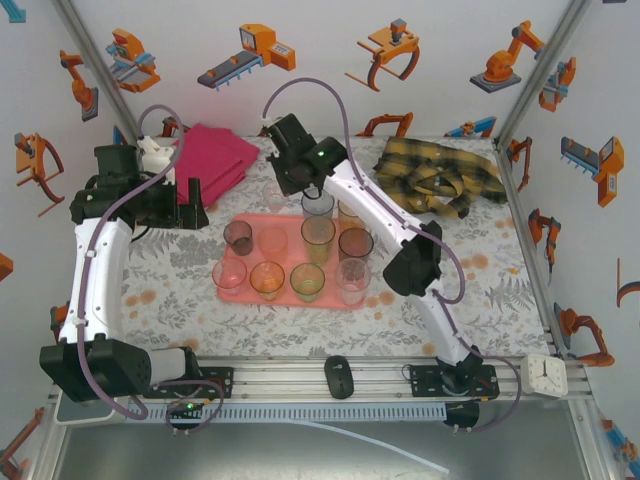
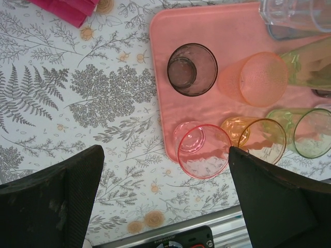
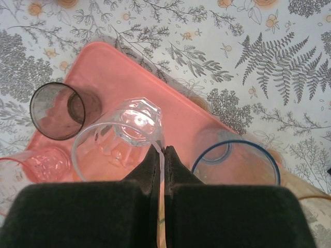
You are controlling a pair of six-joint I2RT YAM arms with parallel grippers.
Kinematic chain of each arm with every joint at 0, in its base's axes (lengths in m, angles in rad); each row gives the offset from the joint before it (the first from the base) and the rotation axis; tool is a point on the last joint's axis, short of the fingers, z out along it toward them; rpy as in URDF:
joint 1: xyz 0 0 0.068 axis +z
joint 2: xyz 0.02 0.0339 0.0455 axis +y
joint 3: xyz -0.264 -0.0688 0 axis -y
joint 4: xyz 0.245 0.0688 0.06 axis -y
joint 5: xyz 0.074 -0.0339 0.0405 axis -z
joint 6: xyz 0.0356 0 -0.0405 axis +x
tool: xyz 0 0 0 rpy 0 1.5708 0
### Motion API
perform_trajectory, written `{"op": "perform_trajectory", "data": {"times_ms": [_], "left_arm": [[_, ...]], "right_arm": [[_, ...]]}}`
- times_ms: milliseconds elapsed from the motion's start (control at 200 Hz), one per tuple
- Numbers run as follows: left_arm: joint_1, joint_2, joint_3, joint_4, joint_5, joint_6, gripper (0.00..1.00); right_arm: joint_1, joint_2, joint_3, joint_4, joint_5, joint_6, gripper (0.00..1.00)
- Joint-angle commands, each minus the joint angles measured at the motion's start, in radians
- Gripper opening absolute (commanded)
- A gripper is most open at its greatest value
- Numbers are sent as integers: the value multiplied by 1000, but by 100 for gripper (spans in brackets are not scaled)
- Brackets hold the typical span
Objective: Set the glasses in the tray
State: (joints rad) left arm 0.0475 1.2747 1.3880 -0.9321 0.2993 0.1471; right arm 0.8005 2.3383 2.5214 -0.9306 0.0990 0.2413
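The tray (image 1: 290, 220) sits mid-surface and it's crowded. Along its near edge stand a pink glass (image 2: 204, 151), an amber glass (image 2: 261, 139) and a green glass (image 2: 310, 132), rim beside rim. The free patch is the far-left corner, bare pink plastic beyond the smoky dark glass (image 3: 57, 111).

Left of the tray the fern-print surface (image 1: 175, 285) is open all the way down. The right side is tighter, with the right arm's elbow (image 1: 415, 262) just beside the tray's right edge. A magenta cloth (image 1: 215, 155) lies far left and a plaid cloth (image 1: 440, 175) far right, both apart from the tray.

The right hand (image 3: 160, 152) is over the tray's far edge, fingers pinched narrow on the rim wall of a clear glass (image 3: 119, 137). That glass tilts between the smoky dark glass and a blue-rimmed glass (image 3: 235, 165). Its base hangs clear of the tray.

The left hand (image 2: 164, 155) is spread wide with nothing in it, hovering over the surface just left of the tray, near the magenta cloth. From its wrist camera the pink glass falls between the two fingers, untouched.
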Motion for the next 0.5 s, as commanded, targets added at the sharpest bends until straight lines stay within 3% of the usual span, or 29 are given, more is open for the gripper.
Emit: {"op": "perform_trajectory", "data": {"times_ms": [0,496], "left_arm": [[7,-1,10,-29,23,9,98],[7,5,9,-47,45,19,98]], "right_arm": [[-7,25,13,52,19,-23,0],[-15,110,22,56,24,-62,0]]}}
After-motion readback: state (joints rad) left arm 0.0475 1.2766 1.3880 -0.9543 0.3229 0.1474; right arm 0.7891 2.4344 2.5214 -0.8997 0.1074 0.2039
